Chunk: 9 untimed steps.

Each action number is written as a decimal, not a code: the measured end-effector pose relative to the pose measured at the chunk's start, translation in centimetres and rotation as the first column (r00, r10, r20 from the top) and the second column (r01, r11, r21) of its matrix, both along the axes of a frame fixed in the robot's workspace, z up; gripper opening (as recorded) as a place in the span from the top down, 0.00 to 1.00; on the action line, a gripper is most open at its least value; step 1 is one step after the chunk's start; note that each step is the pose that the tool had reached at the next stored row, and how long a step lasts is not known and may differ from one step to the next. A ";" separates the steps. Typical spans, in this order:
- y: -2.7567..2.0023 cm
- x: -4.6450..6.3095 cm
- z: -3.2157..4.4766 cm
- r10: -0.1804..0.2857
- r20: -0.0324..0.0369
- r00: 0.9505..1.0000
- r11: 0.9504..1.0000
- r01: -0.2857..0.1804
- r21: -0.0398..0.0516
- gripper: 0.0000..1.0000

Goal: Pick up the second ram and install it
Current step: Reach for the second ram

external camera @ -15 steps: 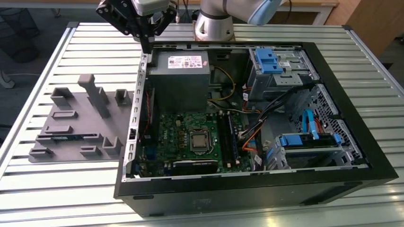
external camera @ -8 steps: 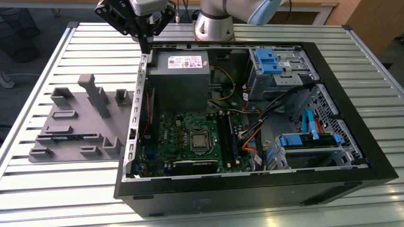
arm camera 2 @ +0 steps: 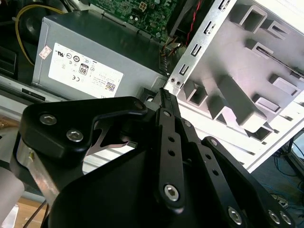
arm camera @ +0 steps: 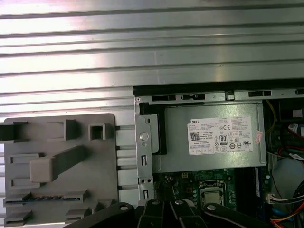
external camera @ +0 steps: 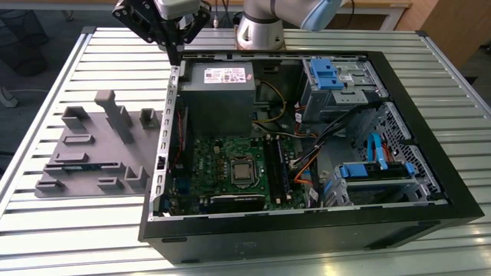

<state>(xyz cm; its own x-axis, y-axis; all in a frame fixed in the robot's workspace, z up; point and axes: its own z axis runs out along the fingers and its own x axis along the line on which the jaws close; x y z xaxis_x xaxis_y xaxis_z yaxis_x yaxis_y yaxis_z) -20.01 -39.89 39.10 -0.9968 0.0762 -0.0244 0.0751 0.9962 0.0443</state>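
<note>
Pincer [arm camera 2: 164, 93] (closed), labelled power supply [arm camera 2: 95, 61], ram [external camera: 80, 167]

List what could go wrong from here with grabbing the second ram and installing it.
1. The gripper hangs close above the case's metal side wall; a straight descent could strike it.
2. The second ram lies low in the grey tray between raised posts; the shut fingers might clip one.
3. Loose cables lie beside the motherboard's memory slots and might snag at insertion.
</note>
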 end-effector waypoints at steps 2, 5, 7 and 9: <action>0.00 -0.1 -0.01 0.000 0.000 1.000 1.000 0.000 0.000 0.89; 0.00 -0.2 -0.01 0.000 0.000 1.000 1.000 0.000 0.000 0.89; 0.00 -0.3 -0.02 0.000 0.000 1.000 1.000 0.000 0.000 0.89; 0.00 -0.3 -0.03 0.000 0.000 1.000 1.000 0.000 0.000 0.89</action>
